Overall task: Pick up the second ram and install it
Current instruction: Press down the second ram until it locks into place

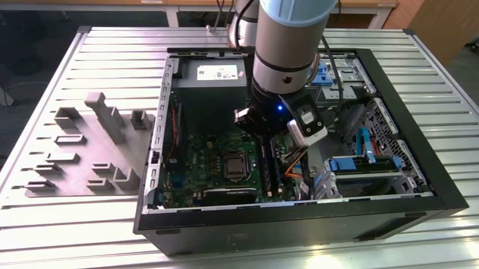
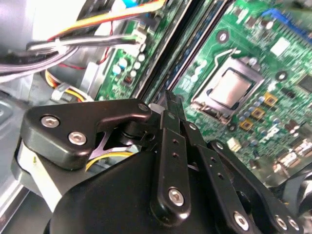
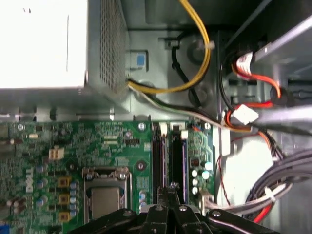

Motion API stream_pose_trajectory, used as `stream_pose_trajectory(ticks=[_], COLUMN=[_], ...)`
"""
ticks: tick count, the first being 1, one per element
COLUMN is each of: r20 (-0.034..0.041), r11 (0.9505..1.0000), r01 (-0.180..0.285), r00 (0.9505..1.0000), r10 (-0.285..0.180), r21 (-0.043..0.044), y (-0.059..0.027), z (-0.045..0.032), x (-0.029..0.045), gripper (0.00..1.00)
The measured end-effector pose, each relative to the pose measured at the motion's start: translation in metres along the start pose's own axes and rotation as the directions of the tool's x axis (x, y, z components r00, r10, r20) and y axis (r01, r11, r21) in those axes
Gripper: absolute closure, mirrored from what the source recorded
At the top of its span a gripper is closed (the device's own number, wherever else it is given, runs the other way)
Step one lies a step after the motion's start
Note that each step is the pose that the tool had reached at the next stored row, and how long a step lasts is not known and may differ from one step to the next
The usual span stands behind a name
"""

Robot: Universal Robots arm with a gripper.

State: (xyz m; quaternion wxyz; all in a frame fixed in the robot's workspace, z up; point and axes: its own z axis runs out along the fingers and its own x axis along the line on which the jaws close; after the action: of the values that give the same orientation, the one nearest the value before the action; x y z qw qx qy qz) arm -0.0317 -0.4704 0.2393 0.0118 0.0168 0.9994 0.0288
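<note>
The arm descended vertically into the open computer case, gripper poised above the motherboard memory slots. Its black metal fingers were pressed together, holding nothing. In the first wrist view, the second ram, a blue-edged stick, stood seated in a slot beside perforated power supply. The second wrist view showed the silver processor socket.

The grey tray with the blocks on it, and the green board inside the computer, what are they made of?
The grey tray with raised blocks looks like matte moulded plastic, perhaps printed: dull and even-coloured. The green motherboard looks like glossy lacquered circuit board carrying shiny metal parts.
</note>
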Motion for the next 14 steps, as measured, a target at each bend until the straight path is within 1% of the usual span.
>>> stream_pose_trajectory(ticks=[3, 7, 11, 14], r20=[0.0, 0.0, 0.0, 0.0], r11=[1.0, 1.0, 1.0, 1.0], r01=[0.0, 0.0, 0.0, 0.0], r00=[1.0, 1.0, 1.0, 1.0], r10=[0.0, 0.0, 0.0, 0.0], r21=[-0.0001, 0.0, 0.0, 0.0], y=[0.0092, 0.0192, 0.0224, 0.0268], z=[0.0007, 0.0018, 0.0075, 0.0101], x=[0.0003, 0.0007, 0.0009, 0.0011], gripper=[0.89, 0.89, 0.89, 0.89])
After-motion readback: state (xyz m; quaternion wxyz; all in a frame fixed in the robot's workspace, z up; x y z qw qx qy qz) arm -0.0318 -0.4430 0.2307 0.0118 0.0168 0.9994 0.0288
